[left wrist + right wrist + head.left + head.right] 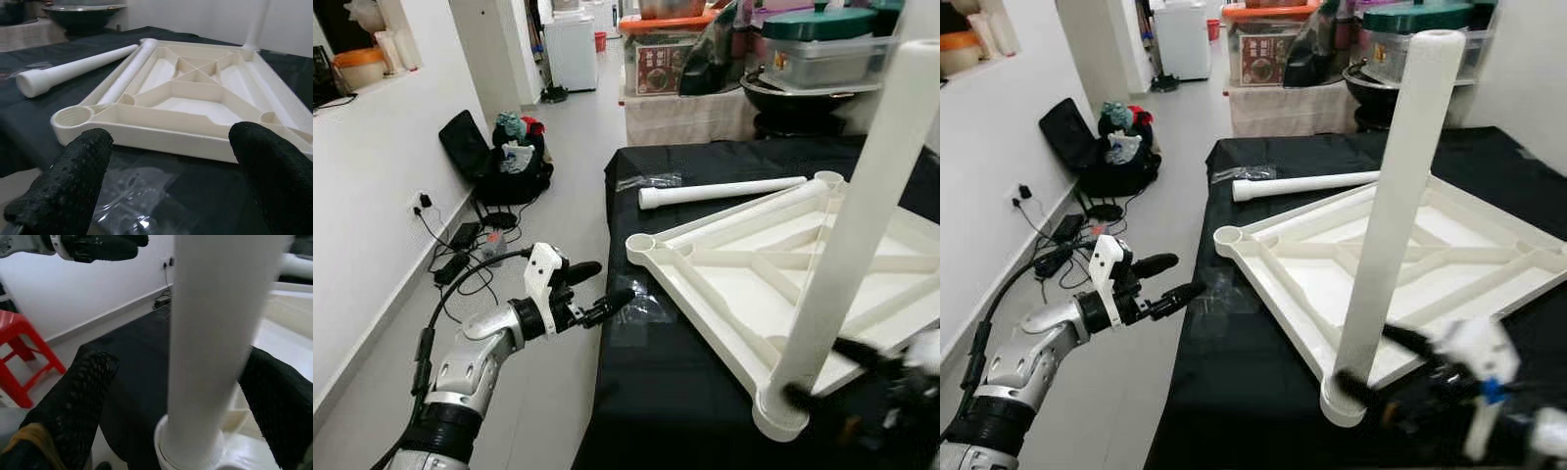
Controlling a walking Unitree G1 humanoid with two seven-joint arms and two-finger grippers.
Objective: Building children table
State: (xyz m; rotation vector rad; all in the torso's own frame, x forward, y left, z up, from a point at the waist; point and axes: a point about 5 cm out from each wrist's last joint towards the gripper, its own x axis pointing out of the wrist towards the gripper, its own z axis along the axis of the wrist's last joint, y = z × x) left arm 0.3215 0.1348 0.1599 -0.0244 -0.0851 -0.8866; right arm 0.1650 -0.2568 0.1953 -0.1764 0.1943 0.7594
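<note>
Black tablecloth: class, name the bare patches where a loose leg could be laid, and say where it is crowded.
Bare black cloth lies along the near left edge, in front of the clear plastic bag. Another strip lies behind the loose leg. The tabletop crowds the middle and right.

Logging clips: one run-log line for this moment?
right gripper: open around upright leg in tabletop corner | left gripper: open, idle | spare leg: lying loose

The tabletop and legs are made of smooth, matt white plastic; the table is covered by matt black cloth; the fingers are coated in rough, dotted black rubber.
</note>
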